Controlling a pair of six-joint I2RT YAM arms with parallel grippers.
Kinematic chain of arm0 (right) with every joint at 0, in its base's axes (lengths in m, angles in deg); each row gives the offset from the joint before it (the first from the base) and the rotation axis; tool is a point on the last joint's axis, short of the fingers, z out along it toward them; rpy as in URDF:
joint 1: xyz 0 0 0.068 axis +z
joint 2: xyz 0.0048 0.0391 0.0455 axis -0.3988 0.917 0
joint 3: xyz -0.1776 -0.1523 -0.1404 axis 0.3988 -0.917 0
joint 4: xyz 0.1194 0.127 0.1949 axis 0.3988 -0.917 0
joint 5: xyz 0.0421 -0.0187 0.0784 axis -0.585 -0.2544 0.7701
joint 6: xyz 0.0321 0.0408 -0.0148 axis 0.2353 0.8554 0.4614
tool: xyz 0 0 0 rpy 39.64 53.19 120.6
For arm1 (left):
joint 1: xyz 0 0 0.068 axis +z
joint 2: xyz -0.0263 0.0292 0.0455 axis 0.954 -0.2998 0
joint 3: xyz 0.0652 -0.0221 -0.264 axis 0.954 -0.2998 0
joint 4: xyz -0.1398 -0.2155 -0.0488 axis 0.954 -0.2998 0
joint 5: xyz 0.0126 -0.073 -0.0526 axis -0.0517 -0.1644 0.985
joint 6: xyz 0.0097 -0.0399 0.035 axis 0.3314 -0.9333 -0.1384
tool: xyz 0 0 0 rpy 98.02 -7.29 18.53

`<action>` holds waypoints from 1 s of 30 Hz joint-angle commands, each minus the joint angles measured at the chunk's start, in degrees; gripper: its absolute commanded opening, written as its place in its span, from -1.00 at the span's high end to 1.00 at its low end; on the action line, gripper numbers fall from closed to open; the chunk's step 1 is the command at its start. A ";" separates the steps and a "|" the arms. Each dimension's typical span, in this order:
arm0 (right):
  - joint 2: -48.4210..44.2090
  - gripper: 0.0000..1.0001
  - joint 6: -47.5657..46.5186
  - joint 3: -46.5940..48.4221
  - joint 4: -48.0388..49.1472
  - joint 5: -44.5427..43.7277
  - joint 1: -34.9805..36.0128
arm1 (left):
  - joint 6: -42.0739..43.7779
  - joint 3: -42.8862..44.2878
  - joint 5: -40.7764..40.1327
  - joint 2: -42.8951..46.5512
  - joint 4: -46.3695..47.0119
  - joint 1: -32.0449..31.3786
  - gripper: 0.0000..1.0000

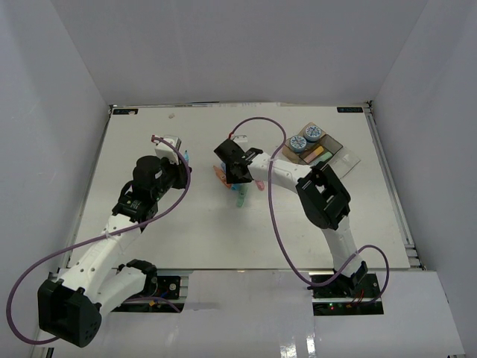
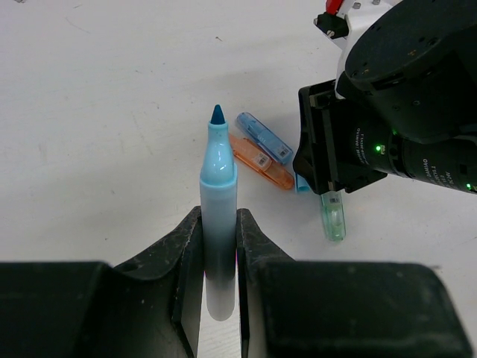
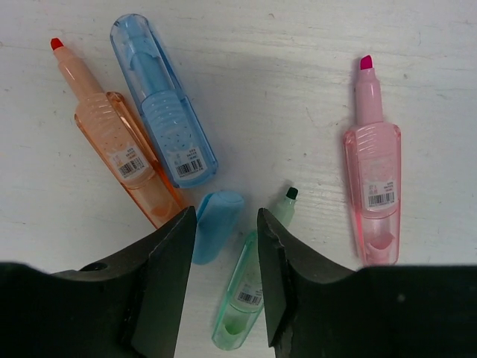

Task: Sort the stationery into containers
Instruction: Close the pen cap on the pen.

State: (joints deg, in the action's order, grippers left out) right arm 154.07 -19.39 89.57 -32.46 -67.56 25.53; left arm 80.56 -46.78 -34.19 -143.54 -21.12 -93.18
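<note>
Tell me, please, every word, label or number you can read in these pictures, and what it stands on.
No text reads clearly.
Barcode stickers on the orange highlighter, blue highlighter, green highlighter and pink highlighter: digits too small to read.
White lettering on the right arm's black housing: blurred, unreadable.
Far-corner stickers: too small.

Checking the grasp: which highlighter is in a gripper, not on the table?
The light blue highlighter clamped in the left gripper, its dark tip bare; all the others lie on the table.
</note>
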 commanded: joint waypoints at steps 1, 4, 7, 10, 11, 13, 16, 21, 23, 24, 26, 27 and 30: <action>1.01 0.10 1.98 2.93 -0.23 -1.08 -0.17 | 0.47 0.16 0.33 1.24 0.87 0.23 0.76; 1.62 0.14 2.59 3.28 -0.15 -0.21 -0.43 | 0.47 0.07 0.33 1.33 0.78 0.23 0.76; 2.24 0.15 3.21 3.45 -0.15 0.24 -0.78 | 0.47 0.16 0.59 1.33 0.69 0.23 0.75; 2.50 0.17 3.47 3.10 -0.23 0.32 -0.78 | 0.56 0.07 0.51 1.33 0.69 0.23 0.75; 2.50 0.18 3.56 3.02 -0.23 0.41 -0.87 | 0.47 0.07 0.51 1.42 0.78 0.23 0.75; 2.59 0.21 3.74 2.40 -0.23 0.50 -0.96 | 0.47 0.16 0.68 1.33 0.69 0.23 0.75; 2.24 0.29 4.00 1.52 -0.15 0.50 -0.96 | 0.47 0.07 0.68 1.42 0.78 0.23 0.75; 1.10 0.52 3.74 0.56 -0.23 0.94 -1.31 | 0.47 0.07 1.38 1.24 0.69 0.23 0.75; 0.66 0.62 3.48 0.12 0.29 1.03 -1.31 | 0.47 0.07 2.08 1.15 0.78 0.23 0.74; -0.39 0.67 3.21 -0.32 0.90 1.11 -1.31 | 0.39 0.07 2.26 1.15 0.78 0.23 0.74; -2.41 0.78 2.86 -2.34 3.18 1.82 -1.31 | 0.30 0.07 3.05 0.98 0.78 0.23 0.74; -3.12 0.79 2.51 -3.13 4.06 2.17 -1.31 | 0.30 0.07 3.23 0.98 0.78 0.23 0.74; -6.19 0.85 1.02 -6.12 7.57 3.83 -1.40 | 0.30 0.07 3.76 0.89 0.87 0.23 0.73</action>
State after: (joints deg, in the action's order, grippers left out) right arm 152.54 -17.23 85.70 -28.83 -65.28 24.46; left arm 80.65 -46.78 -32.20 -143.54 -21.10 -93.18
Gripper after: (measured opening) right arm 0.255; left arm 0.284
